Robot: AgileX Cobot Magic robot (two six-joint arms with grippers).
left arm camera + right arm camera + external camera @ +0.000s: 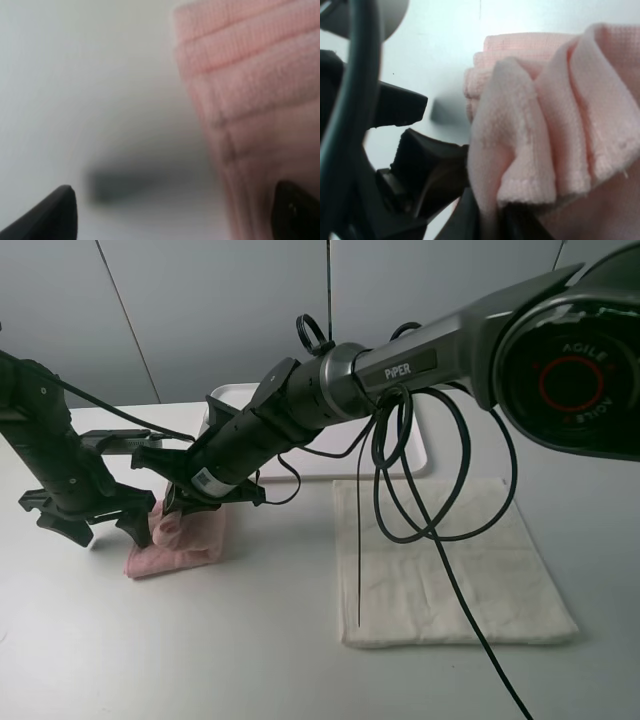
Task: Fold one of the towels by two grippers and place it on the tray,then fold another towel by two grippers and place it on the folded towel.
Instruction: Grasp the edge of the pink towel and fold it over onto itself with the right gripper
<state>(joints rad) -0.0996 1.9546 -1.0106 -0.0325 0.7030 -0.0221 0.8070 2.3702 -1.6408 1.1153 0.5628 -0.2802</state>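
Nearest the front edge of the pale grey tabletop, the cream-white, roughly square terry-cloth towel lay flat and spread open, right of centre, with loops of black cable hanging over it. Further in and to the left, the pink terry-cloth towel sat bunched in stacked layers on the table, well apart from the cream one. The left black two-fingered gripper stood low at the pink towel's left edge with its jaws spread wide. In its wrist view one fingertip overlapped the pink cloth and the other was over bare table, nothing pinched. The right black gripper, on the arm marked PiPER, reached across the middle and was clamped on a raised fold of the pink towel, the cloth gathered between its closed jaws. Behind both, the white flat rectangular plastic tray lay at the back of the table, partly hidden by the right arm.
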